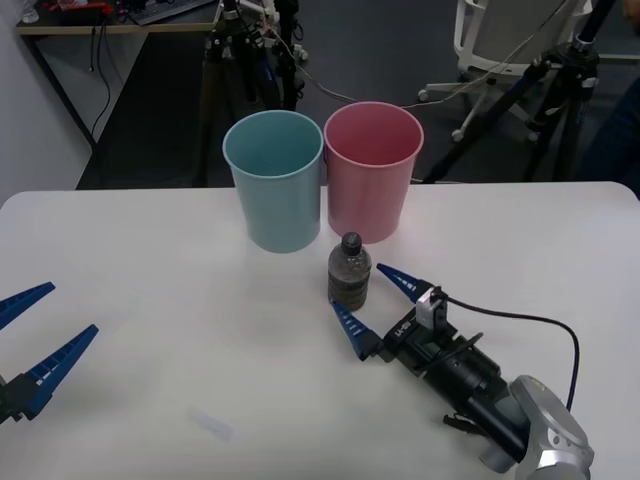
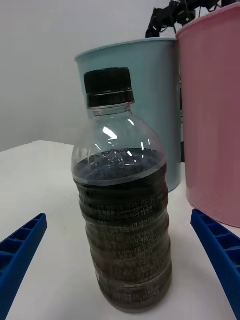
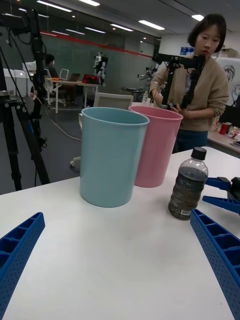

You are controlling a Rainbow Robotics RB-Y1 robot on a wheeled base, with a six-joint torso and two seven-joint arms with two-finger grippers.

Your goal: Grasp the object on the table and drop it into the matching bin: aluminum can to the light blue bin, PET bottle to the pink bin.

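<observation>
So my left fingers (image 1: 35, 345) are sitting spread wide apart, gripping nothing, hovering high over the counter (image 1: 150, 300) near its left edge. In the left wrist view those fingers (image 3: 20, 250) are framing the whole scene from a distance.

Moving right, the light blue bin (image 1: 274, 180) is standing upright near the far edge of the counter, and the pink bin (image 1: 371, 170) is standing right beside it, the two touching or nearly so.

Just in front of the pink bin, the PET bottle (image 1: 349, 270) is standing upright on the counter, dark cap on, dark liquid filling it up to the shoulder. It's close to both bins but not touching either.

My right fingers (image 1: 378, 298) are lying low over the counter and spread open around the bottle, one tip on each side of it, not squeezing it. In the right wrist view the bottle (image 2: 122, 210) is sitting dead centre with a gap to each finger (image 2: 217, 250).
</observation>
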